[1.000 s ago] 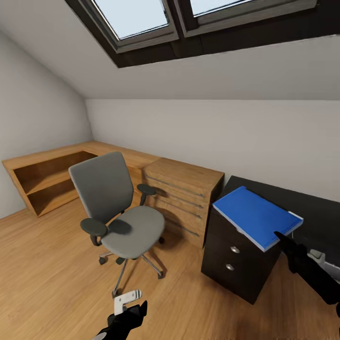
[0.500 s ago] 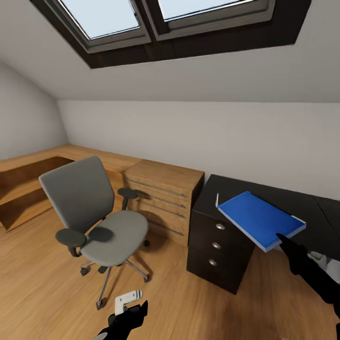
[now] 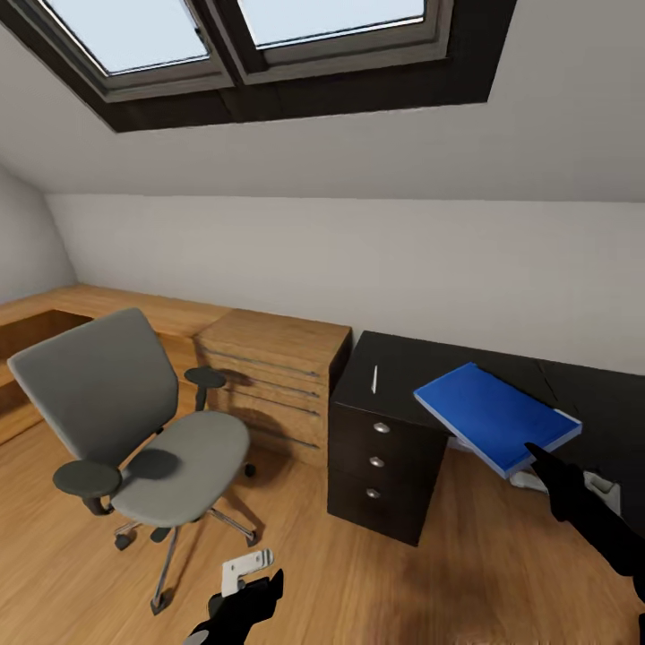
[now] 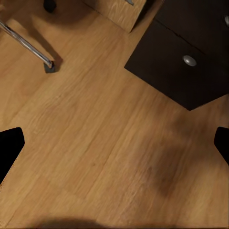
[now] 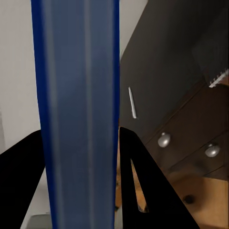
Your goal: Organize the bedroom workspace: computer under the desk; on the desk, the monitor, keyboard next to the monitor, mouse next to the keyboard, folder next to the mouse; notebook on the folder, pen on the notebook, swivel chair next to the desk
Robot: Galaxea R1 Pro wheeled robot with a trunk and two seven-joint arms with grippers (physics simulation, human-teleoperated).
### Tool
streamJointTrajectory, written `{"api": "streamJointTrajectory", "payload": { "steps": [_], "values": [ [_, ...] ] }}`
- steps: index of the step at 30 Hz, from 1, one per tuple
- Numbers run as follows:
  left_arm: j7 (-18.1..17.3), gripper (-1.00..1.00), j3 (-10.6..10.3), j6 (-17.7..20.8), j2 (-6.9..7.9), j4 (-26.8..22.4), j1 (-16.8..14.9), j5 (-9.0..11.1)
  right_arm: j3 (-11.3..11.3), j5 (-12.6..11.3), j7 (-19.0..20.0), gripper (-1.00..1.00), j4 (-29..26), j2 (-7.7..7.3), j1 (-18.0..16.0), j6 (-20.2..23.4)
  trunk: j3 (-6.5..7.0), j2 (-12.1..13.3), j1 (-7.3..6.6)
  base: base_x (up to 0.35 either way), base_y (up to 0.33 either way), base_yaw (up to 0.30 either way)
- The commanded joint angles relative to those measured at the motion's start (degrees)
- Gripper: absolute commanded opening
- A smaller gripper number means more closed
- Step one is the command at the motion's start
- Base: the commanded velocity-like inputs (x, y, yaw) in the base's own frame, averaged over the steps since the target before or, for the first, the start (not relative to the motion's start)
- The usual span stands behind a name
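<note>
My right gripper [image 3: 540, 455] is shut on a flat blue folder [image 3: 493, 415] and holds it tilted above the glossy black desk [image 3: 403, 363]. In the right wrist view the folder [image 5: 78, 95] stands edge-on between the two black fingers [image 5: 138, 181]. A thin white pen [image 3: 374, 377] lies on the desk top over the black three-drawer unit [image 3: 376, 448]; the right wrist view shows the pen [image 5: 132, 102] too. The grey swivel chair [image 3: 134, 421] stands at the left with a bare seat. My left gripper [image 3: 246, 598] hangs open, low over the floor.
A light wooden drawer chest [image 3: 269, 376] sits between the chair and the desk, with a low wooden shelf [image 3: 36, 313] running along the left wall. The sloped ceiling carries skylights [image 3: 251, 36]. The left wrist view shows wooden floor [image 4: 105, 143], a chair leg [image 4: 28, 47] and the drawer unit [image 4: 181, 62].
The head view has swung to the right, so chair and chest sit further left and more of the desk shows, with the pen. Both grippers keep their places in the picture.
</note>
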Motion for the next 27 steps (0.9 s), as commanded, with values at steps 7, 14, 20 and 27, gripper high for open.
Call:
{"api": "streamJointTrajectory", "payload": {
  "steps": [7, 14, 20, 27],
  "values": [
    [0.52, 1.00, -0.14, 0.12, -0.09, -0.08, -0.03, -0.69, -0.18, 0.28, 0.36, -1.00, 0.19, 0.01, -0.07, 0.23, 1.20, 2.78, -1.54, 0.000, 0.000, -0.265],
    [0.29, 1.00, -0.67, 0.07, -0.10, -0.06, -0.03, -0.72, -0.19, 0.28, 0.33, -1.00, 0.35, 0.08, -0.07, 0.17, 1.56, 3.59, -1.98, 0.000, 0.000, -0.270],
    [0.41, 1.00, -3.05, -0.02, -0.10, 0.87, -0.03, -0.71, -0.19, 0.28, 0.28, -1.00, 0.45, 0.17, -0.07, 0.10, 1.56, 3.59, -1.98, 0.000, 0.000, -0.280],
    [0.42, 1.00, -3.12, -0.06, -0.02, 0.98, -0.03, -0.63, -0.19, 0.28, 0.27, -1.00, 0.61, 0.27, -0.07, 0.02, 1.56, 3.59, -1.98, 0.000, 0.000, -0.281]
  ]
}}
